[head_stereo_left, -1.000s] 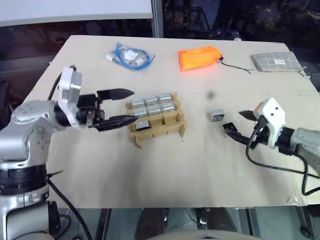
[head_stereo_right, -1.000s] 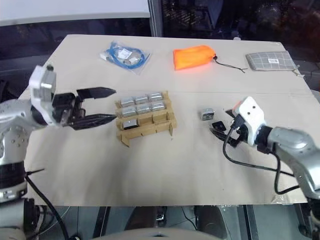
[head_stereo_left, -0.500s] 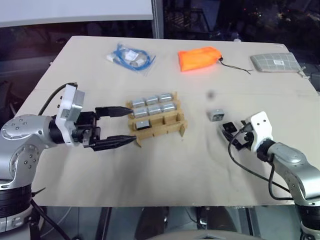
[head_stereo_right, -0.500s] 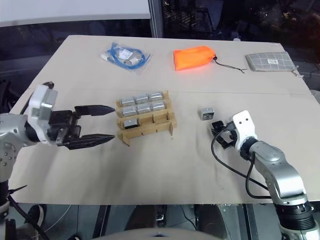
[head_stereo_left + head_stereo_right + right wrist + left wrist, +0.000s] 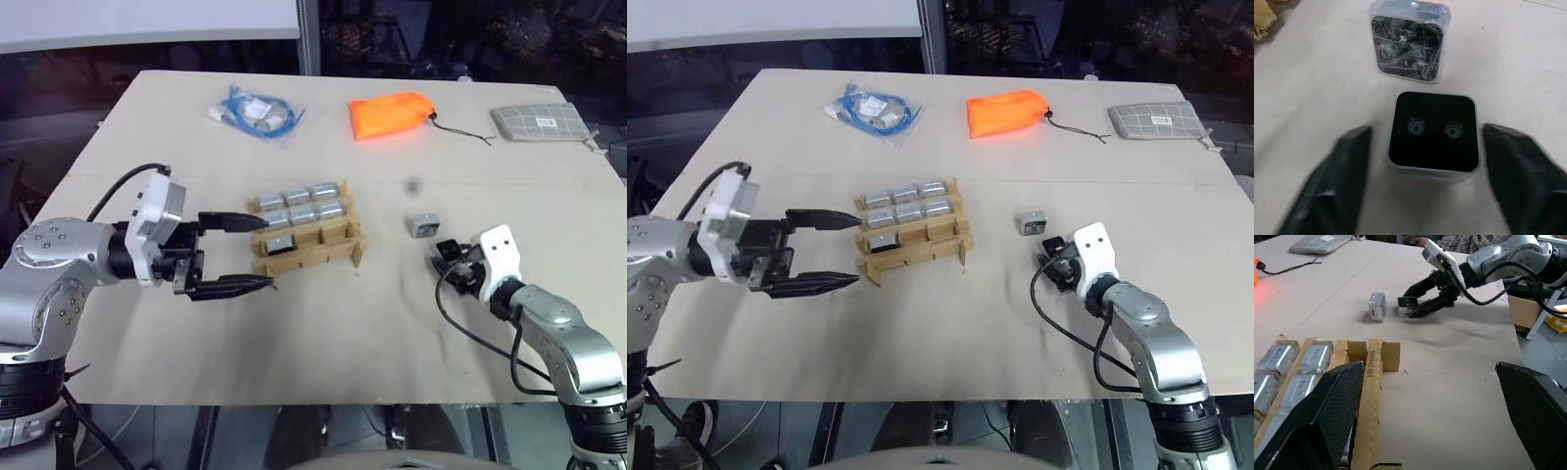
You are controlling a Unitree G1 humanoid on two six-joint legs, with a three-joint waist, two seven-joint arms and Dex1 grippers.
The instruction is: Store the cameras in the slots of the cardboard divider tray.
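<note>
Narrowing right fingers point(image 5: 1347, 171) around camera point(image 5: 1433, 132), lowered

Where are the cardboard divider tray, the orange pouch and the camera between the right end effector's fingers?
cardboard divider tray point(image 5: 338, 253): left eye view, front slat.
orange pouch point(image 5: 390, 113): left eye view, middle of the fabric.
camera point(image 5: 1434, 131): right wrist view, black face with two dots.

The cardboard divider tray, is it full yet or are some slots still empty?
Not full. The cardboard divider tray holds seven cameras, with two front-row slots empty. Two more cameras still sit on the table.
</note>
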